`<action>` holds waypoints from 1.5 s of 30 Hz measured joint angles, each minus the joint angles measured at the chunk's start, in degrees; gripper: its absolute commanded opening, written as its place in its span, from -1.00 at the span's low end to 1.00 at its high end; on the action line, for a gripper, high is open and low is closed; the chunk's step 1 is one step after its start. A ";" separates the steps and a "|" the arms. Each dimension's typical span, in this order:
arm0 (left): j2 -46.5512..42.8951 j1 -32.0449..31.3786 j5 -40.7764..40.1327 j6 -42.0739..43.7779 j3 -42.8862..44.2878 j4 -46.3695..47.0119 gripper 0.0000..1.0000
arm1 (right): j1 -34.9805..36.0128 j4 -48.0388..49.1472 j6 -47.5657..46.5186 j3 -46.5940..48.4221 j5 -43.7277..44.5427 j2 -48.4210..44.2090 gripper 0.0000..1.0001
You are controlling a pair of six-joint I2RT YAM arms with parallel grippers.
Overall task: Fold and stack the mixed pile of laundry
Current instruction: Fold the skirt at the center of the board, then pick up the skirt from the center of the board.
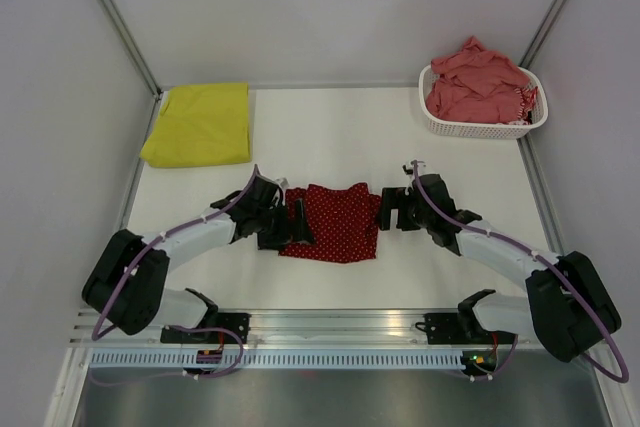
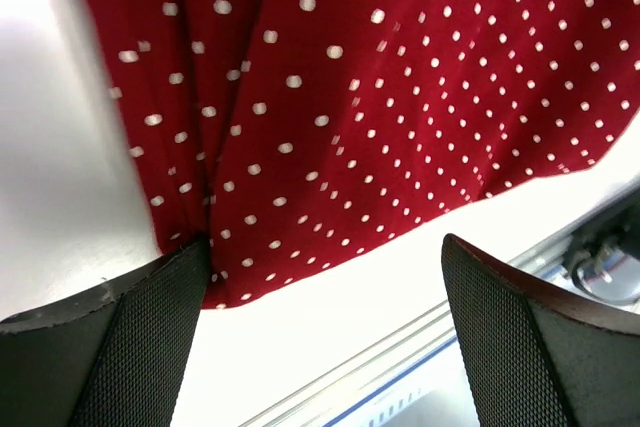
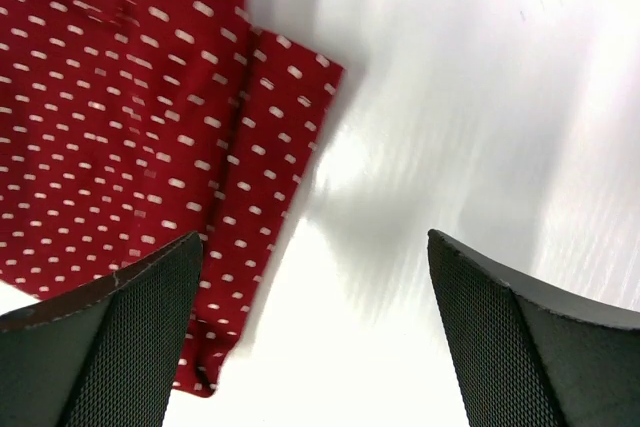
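Observation:
A dark red white-dotted cloth (image 1: 331,221) lies folded flat at the table's middle, also in the left wrist view (image 2: 380,97) and the right wrist view (image 3: 130,127). My left gripper (image 1: 291,224) hovers open over its left edge, nothing between the fingers. My right gripper (image 1: 393,209) stands open just off its right edge, over bare table. A yellow-green garment (image 1: 200,123) lies folded at the back left. Salmon-pink clothes (image 1: 480,82), with a red-white striped piece among them, are heaped in the basket.
A white perforated plastic basket (image 1: 480,129) stands at the back right. Grey walls close in the table on three sides. A metal rail (image 1: 330,325) with both arm bases runs along the near edge.

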 measured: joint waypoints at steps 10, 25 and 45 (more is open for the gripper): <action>-1.44 0.00 -16.17 0.28 11.80 -9.90 0.99 | 1.88 -3.08 0.11 6.60 -4.28 -0.09 0.96; 14.99 2.45 -15.80 4.42 16.76 -8.24 0.77 | 8.68 -6.01 5.44 6.05 5.95 9.27 0.42; 18.99 1.53 -5.62 5.33 15.28 1.88 -0.85 | 8.72 2.95 5.46 4.79 8.46 12.87 -0.12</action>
